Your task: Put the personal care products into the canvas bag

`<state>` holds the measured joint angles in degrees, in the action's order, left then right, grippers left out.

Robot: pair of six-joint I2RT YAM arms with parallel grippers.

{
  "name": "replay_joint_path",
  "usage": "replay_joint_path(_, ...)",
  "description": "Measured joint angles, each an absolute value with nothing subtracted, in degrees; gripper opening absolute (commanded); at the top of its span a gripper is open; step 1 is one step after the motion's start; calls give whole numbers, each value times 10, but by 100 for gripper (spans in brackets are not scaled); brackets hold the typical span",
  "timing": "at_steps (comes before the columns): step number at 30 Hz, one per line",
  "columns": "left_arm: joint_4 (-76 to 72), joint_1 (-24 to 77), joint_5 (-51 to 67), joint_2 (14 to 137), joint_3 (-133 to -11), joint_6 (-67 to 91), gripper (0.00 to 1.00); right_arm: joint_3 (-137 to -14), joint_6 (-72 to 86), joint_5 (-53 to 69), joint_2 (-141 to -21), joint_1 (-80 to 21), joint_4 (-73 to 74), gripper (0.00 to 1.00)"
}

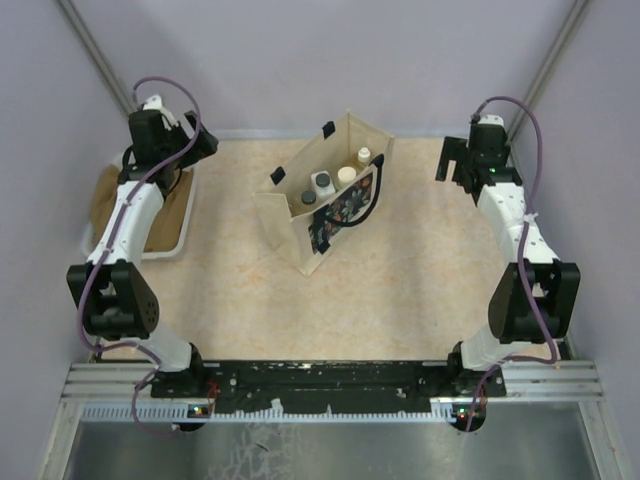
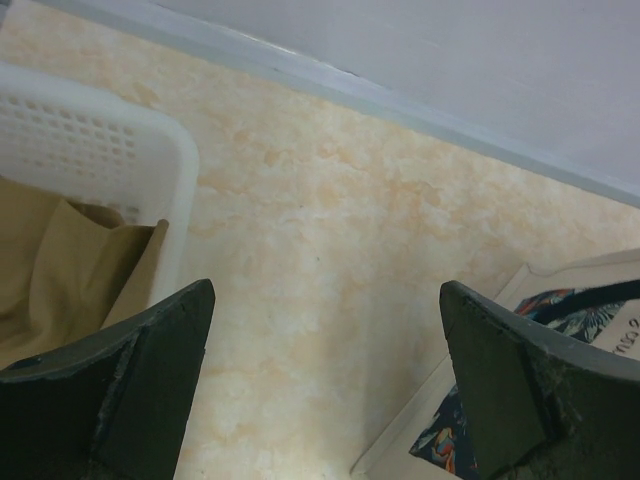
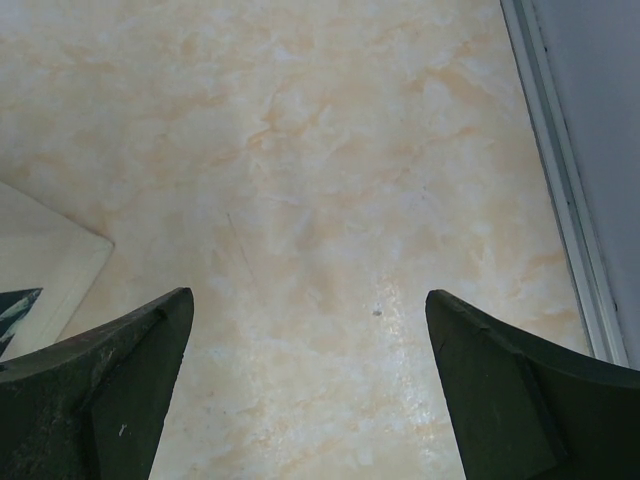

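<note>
The beige canvas bag (image 1: 298, 238) with navy handles and a floral panel stands upright in the middle of the table. Inside it are several personal care products: a white-capped bottle (image 1: 364, 156), a cream-capped one (image 1: 346, 176), a white one with a dark cap (image 1: 323, 183) and a black-capped one (image 1: 308, 197). My left gripper (image 1: 203, 141) hovers at the far left, open and empty (image 2: 325, 290), with the bag's corner (image 2: 575, 305) at its lower right. At the far right, my right gripper (image 1: 450, 160) hangs open over bare table (image 3: 308, 294), the bag's edge (image 3: 40, 270) to its left.
A white plastic basket (image 1: 186, 215) holding brown cloth (image 2: 60, 260) sits at the table's left edge, under the left arm; its perforated wall (image 2: 100, 140) is close to the left finger. Grey walls with a rail (image 3: 560, 190) close the back and sides.
</note>
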<state>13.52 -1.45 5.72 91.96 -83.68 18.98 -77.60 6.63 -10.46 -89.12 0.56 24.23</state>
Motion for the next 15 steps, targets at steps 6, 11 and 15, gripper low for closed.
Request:
replay_joint_path(6, 139, -6, 16, 919, -836, 209, 99, -772, 67, -105, -874, 10, 242, 99)
replay_joint_path(11, 139, -3, 8, 919, -836, 209, 99, -772, 67, -105, -869, 10, 241, 99)
replay_joint_path(15, 130, -3, 9, 918, -834, 206, 99, -772, 67, -105, -869, 10, 241, 99)
